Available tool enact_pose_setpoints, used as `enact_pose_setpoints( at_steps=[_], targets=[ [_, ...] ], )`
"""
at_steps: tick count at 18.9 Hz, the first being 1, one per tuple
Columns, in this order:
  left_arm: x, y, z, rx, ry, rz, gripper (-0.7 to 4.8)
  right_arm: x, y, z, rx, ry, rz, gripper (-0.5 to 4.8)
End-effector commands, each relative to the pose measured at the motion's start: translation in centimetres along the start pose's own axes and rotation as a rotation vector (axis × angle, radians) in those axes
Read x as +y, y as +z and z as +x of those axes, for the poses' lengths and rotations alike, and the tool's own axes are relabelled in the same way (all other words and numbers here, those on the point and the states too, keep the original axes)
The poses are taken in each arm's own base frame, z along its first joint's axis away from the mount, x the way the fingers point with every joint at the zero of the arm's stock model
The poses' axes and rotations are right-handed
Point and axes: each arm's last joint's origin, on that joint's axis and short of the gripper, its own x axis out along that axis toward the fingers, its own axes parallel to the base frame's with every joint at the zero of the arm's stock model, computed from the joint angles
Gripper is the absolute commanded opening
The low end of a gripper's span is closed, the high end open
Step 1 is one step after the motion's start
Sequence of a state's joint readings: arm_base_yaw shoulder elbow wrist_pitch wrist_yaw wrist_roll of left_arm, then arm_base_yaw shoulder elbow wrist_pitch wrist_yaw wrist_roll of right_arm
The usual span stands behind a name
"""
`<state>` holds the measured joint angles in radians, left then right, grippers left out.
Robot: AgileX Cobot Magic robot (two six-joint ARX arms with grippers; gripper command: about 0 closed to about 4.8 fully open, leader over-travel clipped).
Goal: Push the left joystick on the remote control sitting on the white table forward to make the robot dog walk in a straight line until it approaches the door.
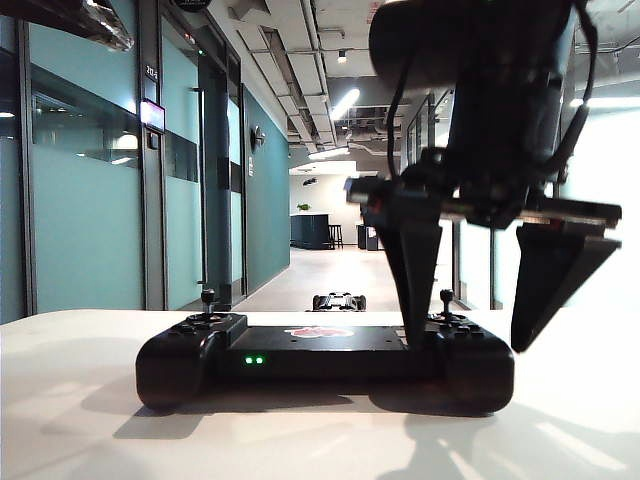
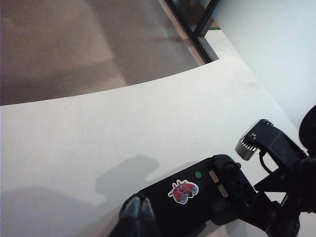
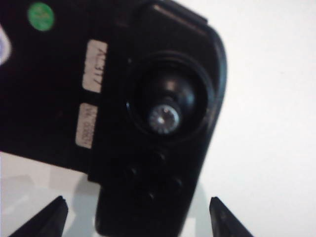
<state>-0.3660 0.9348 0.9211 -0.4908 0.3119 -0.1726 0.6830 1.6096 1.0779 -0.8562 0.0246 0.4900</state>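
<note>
The exterior view alone showed the robot dog [image 1: 339, 301], a small black shape low on the corridor floor beyond the white table [image 1: 80, 400], at about 12 o'clock from the remote control [image 1: 325, 358]. Only there did both thumbsticks show: the left joystick [image 1: 208, 299] at the controller's 9 o'clock end, and the other stick [image 1: 446, 298] at its 3 o'clock end.

The right gripper [image 1: 478, 345] hung over that 3 o'clock end with its dark wedge fingers spread wide, one tip down at the controller's top, nothing gripped between them. The right wrist view looked straight down on a stick [image 3: 164, 118] with a ribbed metal cap in a round socket, both fingertips [image 3: 47, 219] apart on either side of the controller's end.

The left gripper [image 2: 138, 217] showed in the left wrist view and at the top left of the exterior view, its dark fingers pressed together well above the table. A red sticker [image 2: 182, 191] and green dot [image 2: 198, 174] marked the matte black slab. Teal glass walls [image 1: 80, 190] lined the corridor.
</note>
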Motion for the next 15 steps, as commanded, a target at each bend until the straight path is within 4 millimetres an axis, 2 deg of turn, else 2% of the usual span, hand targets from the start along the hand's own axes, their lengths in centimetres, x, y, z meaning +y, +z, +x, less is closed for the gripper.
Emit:
enact_pose_setpoints(
  at_steps=[1, 13, 14, 15],
  targets=[
    [-0.1, 0.2, -0.1, -0.014, -0.01, 0.013, -0.05, 0.0, 0.3, 0.5, -0.001, -0.002, 0.009, 3.91],
    [-0.1, 0.2, -0.1, -0.014, -0.01, 0.013, -0.05, 0.1, 0.9, 2.2, 0.017, -0.007, 0.021, 3.86],
    [-0.1, 0.2, -0.1, -0.014, -0.01, 0.013, -0.05, 0.1, 0.9, 2.3, 0.019, -0.008, 0.021, 3.53],
    [-0.1, 0.2, -0.1, -0.014, -0.01, 0.013, -0.05, 0.1, 1.0, 2.3, 0.02, -0.012, 0.028, 2.98]
  ],
)
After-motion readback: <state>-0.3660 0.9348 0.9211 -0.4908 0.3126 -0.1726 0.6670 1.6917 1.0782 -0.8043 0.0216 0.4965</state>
